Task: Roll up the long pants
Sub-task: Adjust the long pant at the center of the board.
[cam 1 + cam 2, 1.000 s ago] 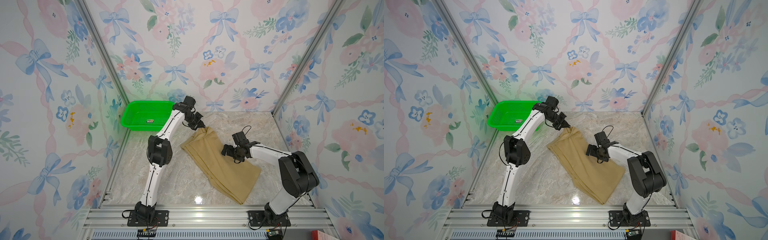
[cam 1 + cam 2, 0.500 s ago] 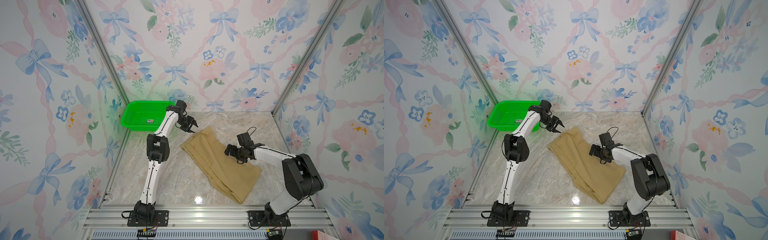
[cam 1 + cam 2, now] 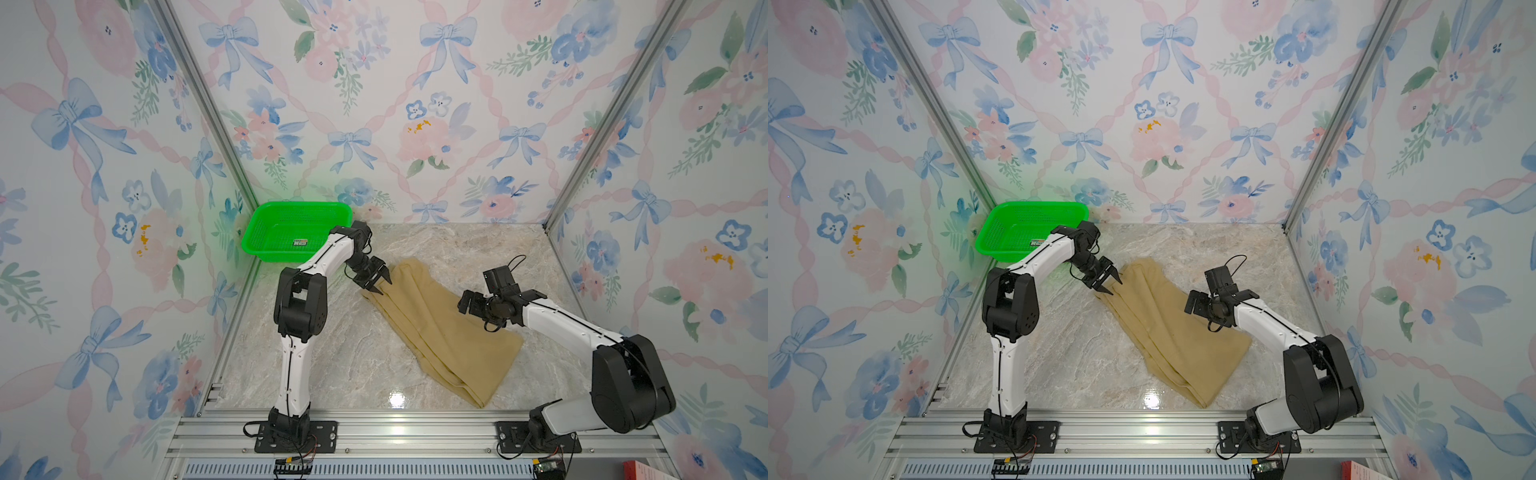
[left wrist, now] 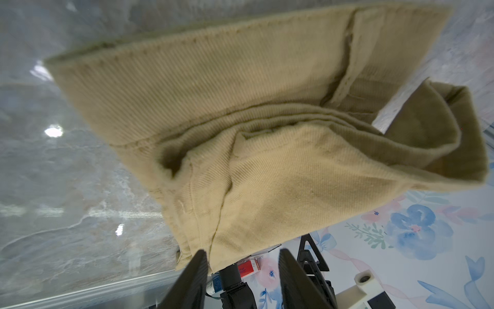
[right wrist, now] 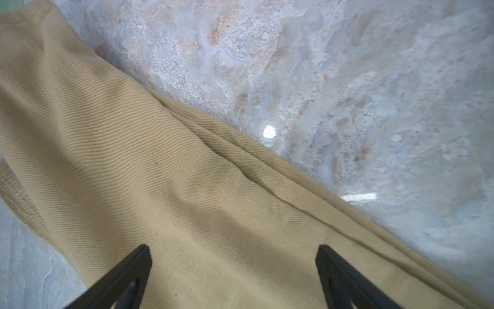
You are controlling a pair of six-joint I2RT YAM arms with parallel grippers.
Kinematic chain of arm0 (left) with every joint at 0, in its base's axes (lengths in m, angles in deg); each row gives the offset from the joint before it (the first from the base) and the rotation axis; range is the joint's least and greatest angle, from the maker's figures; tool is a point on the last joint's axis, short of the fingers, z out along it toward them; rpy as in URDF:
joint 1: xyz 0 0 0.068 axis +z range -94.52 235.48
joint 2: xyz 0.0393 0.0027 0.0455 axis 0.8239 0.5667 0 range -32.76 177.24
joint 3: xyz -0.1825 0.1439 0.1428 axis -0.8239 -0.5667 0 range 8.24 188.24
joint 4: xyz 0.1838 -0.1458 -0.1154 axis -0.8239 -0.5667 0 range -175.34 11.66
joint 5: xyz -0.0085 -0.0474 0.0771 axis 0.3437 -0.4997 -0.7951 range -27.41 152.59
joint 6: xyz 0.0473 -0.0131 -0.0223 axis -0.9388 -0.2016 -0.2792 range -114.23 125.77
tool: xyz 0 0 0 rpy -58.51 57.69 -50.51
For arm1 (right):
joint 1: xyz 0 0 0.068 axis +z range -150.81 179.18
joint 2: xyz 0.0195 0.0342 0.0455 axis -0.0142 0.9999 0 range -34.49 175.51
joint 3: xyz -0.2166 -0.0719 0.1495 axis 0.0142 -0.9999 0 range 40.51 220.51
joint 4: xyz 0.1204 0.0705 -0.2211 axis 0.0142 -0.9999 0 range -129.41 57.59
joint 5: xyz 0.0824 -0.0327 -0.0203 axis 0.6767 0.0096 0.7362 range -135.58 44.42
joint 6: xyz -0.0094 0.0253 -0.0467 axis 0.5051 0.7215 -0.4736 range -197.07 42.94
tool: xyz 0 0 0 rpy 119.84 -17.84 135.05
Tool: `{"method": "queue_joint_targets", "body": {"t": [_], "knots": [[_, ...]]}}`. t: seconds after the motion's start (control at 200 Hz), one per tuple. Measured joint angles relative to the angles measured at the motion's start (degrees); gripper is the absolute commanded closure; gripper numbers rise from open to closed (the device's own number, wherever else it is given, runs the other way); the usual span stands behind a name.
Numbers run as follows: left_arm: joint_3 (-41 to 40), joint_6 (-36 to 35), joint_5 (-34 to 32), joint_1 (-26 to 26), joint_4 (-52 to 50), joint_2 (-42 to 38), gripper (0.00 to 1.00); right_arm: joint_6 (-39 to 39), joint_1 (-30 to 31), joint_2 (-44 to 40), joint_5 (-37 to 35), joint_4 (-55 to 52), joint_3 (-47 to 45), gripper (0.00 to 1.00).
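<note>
The long pants [image 3: 436,332] [image 3: 1167,332] are tan and folded into a long strip. They lie diagonally on the marble table, from the far left to the near right. My left gripper [image 3: 380,284] [image 3: 1106,284] is at the strip's far left corner, tips pointing down at the edge. In the left wrist view its jaws [image 4: 242,252] stand apart, with the bunched pants [image 4: 240,160] just past the tips and nothing clamped. My right gripper [image 3: 467,301] [image 3: 1194,305] hovers wide open over the strip's right edge. Its fingers [image 5: 232,248] straddle flat cloth of the pants [image 5: 160,187].
A green plastic basket [image 3: 291,232] [image 3: 1025,228] stands in the far left corner behind the left arm, holding only a small label. Floral walls close in three sides. An aluminium rail [image 3: 415,428] runs along the front edge.
My left gripper let go of the pants' far corner, pulled back toward the basket, then came down at the strip's left edge. The right gripper drifted slightly right and stayed open.
</note>
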Motion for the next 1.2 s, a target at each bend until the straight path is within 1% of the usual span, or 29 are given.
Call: {"method": "queue_joint_targets", "body": {"t": [0.245,0.485,0.66,0.901,1.116,1.196], "knots": [[7.8,-1.2,-0.7,-0.1,0.8,7.9,0.55,0.2,0.7,-0.1,-0.4,-1.0,-0.6,0.00],[8.2,-1.5,-1.3,-0.1,0.5,9.6,0.56,0.4,0.7,-0.2,-0.8,-1.3,-0.6,0.00],[6.4,-2.1,-1.3,-0.1,0.5,9.6,0.56,0.7,0.7,-0.2,-0.8,-1.3,-0.7,0.00],[0.9,-3.0,-1.2,-0.1,3.0,6.6,0.55,2.6,1.1,-0.2,-0.9,-0.9,-2.2,0.00],[0.0,-3.0,-1.1,-0.1,3.9,6.0,0.56,3.3,1.4,-0.2,-0.9,-0.8,-2.5,0.00],[0.0,-3.3,-1.3,-0.1,3.8,6.0,0.58,3.7,1.5,-0.2,-0.9,-0.8,-2.5,0.00]]}}
